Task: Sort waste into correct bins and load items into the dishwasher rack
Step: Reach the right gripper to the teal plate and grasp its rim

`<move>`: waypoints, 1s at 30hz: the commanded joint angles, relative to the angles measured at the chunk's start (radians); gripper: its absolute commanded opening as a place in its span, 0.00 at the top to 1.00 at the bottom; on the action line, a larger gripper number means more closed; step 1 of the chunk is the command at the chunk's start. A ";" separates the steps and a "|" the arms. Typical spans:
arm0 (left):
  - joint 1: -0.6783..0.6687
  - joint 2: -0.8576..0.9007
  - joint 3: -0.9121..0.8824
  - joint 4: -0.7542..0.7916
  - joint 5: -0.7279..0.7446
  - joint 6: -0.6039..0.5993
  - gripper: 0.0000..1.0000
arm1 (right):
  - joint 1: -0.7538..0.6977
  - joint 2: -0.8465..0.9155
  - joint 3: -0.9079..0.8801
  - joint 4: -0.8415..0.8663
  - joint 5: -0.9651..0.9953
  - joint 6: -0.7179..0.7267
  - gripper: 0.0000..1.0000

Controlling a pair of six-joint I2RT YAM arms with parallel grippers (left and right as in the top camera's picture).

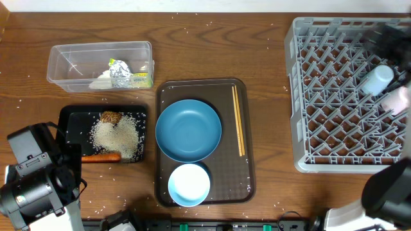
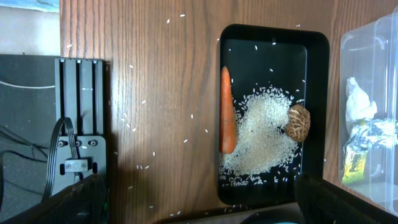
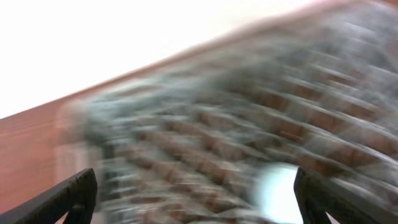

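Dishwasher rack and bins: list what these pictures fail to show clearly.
- Right wrist view: motion blur smears the dishwasher rack; the pale patch in it cannot be identified.
- Overhead: the blurred right arm covers the rack's far corner; the white cup below it is still clear enough to see that it lies on its side.
- Left wrist view: the right edge cuts off the clear tub.

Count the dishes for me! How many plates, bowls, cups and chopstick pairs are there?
Plates: 1, the blue plate
Bowls: 1, the white bowl
Cups: 2, a pale cup and a blurry cup, both in the grey rack
Chopstick pairs: 1, the chopsticks on the brown tray
Total: 5
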 commanded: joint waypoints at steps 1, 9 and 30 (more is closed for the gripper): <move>0.005 -0.001 -0.002 -0.004 -0.019 0.013 0.02 | 0.166 -0.048 0.015 -0.033 -0.128 0.007 0.06; 0.005 -0.001 -0.002 -0.004 -0.019 0.013 0.02 | 0.643 0.040 0.014 -0.241 -0.155 0.050 0.01; 0.005 -0.001 -0.002 -0.004 -0.019 0.013 0.02 | 1.276 0.343 0.014 -0.164 0.105 0.017 0.16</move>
